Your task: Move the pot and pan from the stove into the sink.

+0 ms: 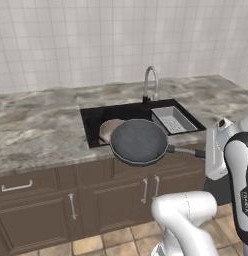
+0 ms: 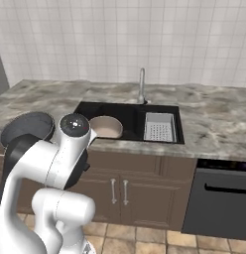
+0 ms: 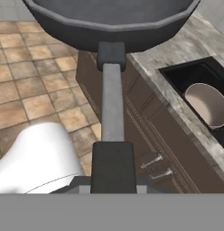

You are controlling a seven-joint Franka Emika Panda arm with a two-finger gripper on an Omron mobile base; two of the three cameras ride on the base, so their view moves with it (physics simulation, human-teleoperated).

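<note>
With the pot (image 2: pixel 106 127) already in the sink (image 1: pixel 93 122), the gripper (image 3: pixel 113 180), apparently clamped on the handle though its tips are hidden, holds the pan (image 1: pixel 139 142) before the counter edge, so carry it level over the basin before lowering.

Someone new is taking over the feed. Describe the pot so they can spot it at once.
Find the black sink set in the marble counter, under the curved faucet. The pot sits in the basin's left half, opposite the grey drainer tray. It is beige and deep, unlike the dark shallow pan carried in front.
</note>
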